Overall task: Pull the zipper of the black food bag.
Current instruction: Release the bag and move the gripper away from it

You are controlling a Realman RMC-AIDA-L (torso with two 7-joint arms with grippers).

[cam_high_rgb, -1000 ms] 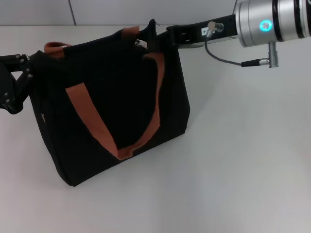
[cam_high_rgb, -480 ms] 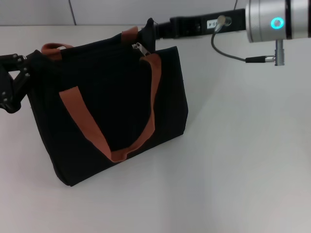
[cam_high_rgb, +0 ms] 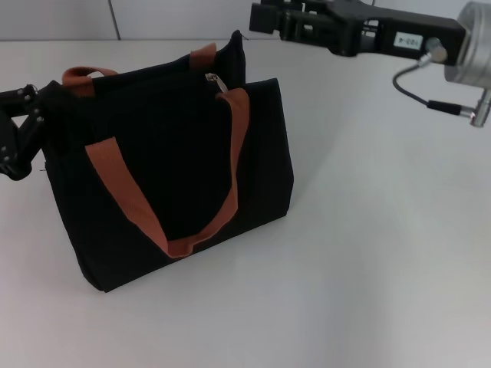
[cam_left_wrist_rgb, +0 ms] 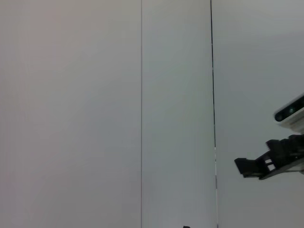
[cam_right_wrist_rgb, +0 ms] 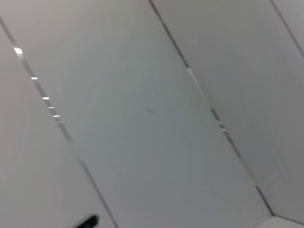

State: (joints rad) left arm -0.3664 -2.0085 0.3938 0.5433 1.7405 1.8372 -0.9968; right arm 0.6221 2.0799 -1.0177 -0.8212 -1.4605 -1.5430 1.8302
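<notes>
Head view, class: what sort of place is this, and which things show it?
Probably a lab or test bench. A bare white table holds only the black food bag; the left gripper is at its left end, the right gripper beyond its top; behind is plain panelled wall.

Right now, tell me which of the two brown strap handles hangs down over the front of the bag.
The long strap handle looping in a V across the black food bag front; the other handle only peeks above the top edge near the left hand.

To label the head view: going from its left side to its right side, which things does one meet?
left gripper → black food bag → zipper near the bag's top → right gripper
</notes>
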